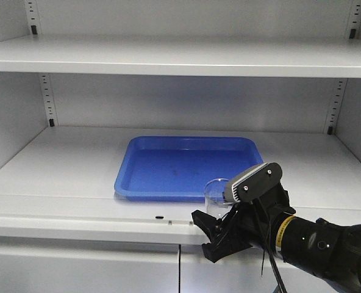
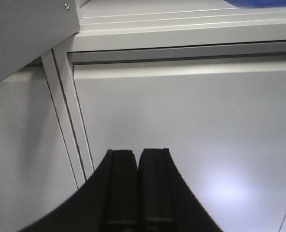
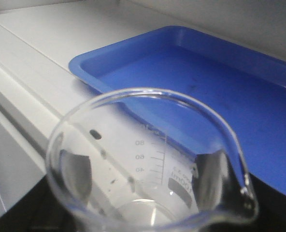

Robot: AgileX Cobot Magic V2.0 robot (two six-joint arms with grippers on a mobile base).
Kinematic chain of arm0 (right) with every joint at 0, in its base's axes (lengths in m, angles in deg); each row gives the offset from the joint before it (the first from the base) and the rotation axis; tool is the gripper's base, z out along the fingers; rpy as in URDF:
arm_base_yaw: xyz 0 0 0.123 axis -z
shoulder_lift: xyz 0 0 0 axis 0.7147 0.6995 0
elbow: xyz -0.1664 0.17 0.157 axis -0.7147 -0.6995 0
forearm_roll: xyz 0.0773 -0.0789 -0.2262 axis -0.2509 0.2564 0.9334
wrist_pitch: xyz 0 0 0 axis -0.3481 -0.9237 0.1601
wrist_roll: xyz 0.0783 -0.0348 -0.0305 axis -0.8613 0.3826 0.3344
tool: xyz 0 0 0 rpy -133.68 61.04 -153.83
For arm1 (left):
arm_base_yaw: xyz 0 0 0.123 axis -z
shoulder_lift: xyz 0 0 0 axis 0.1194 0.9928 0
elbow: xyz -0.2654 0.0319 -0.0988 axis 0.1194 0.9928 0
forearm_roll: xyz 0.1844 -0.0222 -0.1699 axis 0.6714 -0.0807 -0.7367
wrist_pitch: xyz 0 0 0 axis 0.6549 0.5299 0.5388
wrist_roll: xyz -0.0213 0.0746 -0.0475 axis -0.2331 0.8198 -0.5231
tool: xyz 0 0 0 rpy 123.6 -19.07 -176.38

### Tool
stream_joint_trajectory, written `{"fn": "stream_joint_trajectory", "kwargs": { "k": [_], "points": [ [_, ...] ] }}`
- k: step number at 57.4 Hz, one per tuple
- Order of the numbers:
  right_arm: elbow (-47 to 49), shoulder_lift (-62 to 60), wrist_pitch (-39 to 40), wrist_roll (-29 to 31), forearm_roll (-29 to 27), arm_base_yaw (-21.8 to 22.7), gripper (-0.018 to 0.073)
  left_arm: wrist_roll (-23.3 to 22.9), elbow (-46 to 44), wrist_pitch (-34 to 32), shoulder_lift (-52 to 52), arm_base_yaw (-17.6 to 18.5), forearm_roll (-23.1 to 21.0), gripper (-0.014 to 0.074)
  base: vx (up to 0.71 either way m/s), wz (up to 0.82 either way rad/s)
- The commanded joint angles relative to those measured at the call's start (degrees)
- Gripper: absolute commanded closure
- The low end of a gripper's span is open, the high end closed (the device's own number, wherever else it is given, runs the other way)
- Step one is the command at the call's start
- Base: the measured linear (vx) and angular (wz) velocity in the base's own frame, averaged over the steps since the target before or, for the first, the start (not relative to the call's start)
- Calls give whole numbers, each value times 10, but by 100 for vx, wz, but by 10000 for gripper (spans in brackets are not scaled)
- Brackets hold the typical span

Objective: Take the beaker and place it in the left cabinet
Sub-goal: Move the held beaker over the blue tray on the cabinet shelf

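The right end effector (image 1: 220,221) grips the beaker (image 1: 216,193) around its lower body, with the black fingers clamped on either side of the glass. In the right wrist view the two dark pads (image 3: 76,170) show through the clear wall on opposite sides. The beaker (image 3: 150,145) stands upright with its pour lip toward the lower right of that view. White graduation marks reading 80, 60 and 40 run down the far wall. It is held at the front edge of the cabinet (image 1: 13,116), over the wide grey surface (image 1: 58,171), just in front of the near right corner of a blue tray (image 1: 186,165). I cannot tell whether its base touches the surface. The tray (image 3: 215,82) lies flat on the middle of that surface, and small dark slots in the front lip lie beside it. An upper shelf (image 1: 168,58) spans the cabinet above, with slotted rails (image 1: 46,97) at the back corners. The left end effector (image 2: 138,186) is clenched, its fingers pressed together with nothing between them, and it faces a plain grey door panel (image 2: 191,125) below the surface's front lip.
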Motion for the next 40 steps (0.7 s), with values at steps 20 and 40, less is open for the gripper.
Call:
{"fn": "stream_joint_trajectory", "kwargs": {
  "k": [20,40],
  "points": [
    [19,-22,39,1,-11,2,456,-2,-5,-48,-10,0,-1,593,19,-2],
    [19,-22,39,1,-11,2,456,-2,-5,-48,-10,0,-1,593,13,-2]
  ]
}}
